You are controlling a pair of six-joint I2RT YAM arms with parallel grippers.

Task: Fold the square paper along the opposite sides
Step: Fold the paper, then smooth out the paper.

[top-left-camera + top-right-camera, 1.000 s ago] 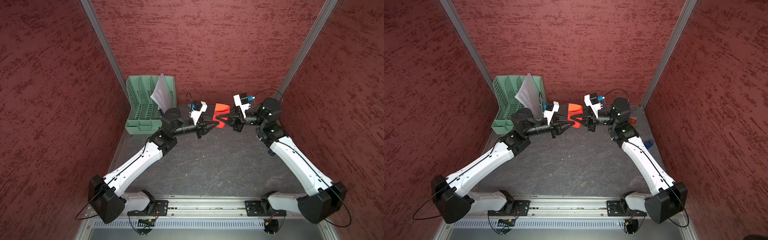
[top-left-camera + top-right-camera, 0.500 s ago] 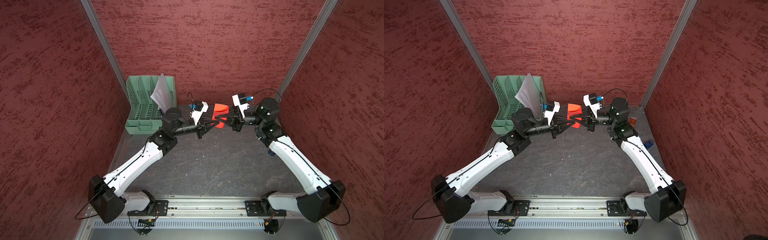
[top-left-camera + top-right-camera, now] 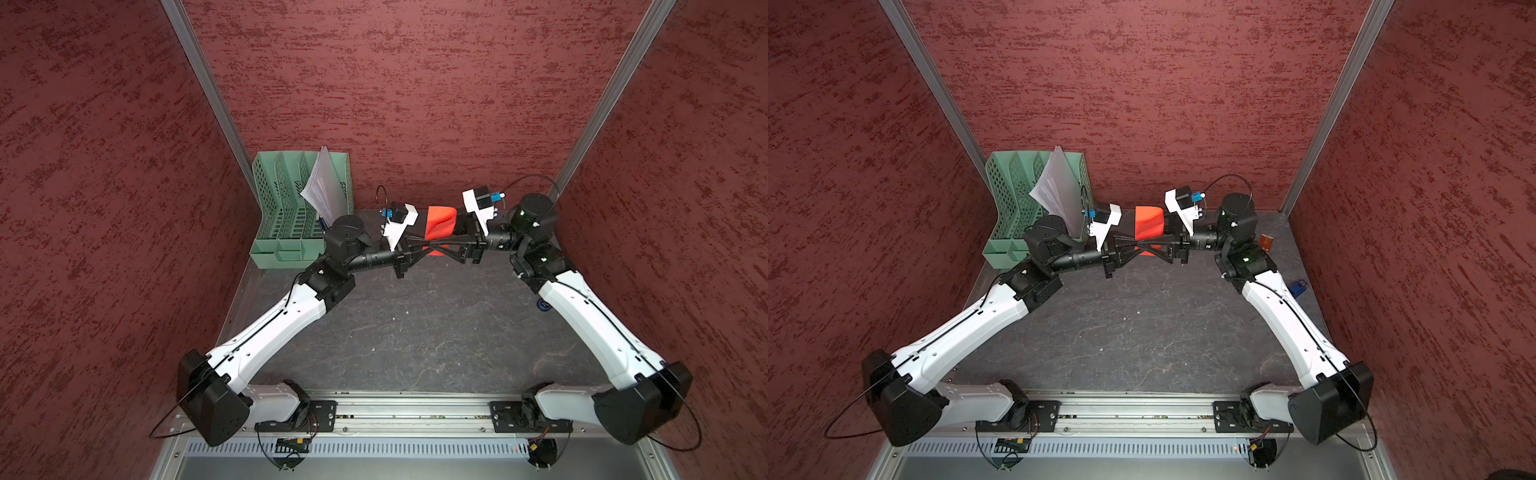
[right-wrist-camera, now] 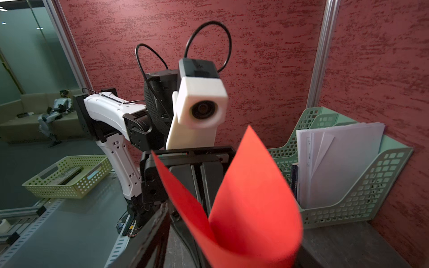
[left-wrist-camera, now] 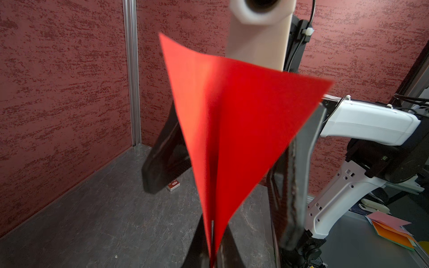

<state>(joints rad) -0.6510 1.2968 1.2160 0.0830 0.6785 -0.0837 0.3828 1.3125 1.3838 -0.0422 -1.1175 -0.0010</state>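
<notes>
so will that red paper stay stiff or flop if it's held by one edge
Likely floppy: the red paper curls into a soft loop. Probably very light, as the left end effector holds it up by one edge.

In the left wrist view the square paper covers the fingertips of the left hand and runs off the frame edge. Its near edges are blurred. Print on the card on the worktop is too small to read.

Square paper: far centre, above the table, between left gripper and right gripper.
File rack: far left corner, on the table.
Sheets: in the rack's right-hand slot.
Card: far right, on the table.
</notes>
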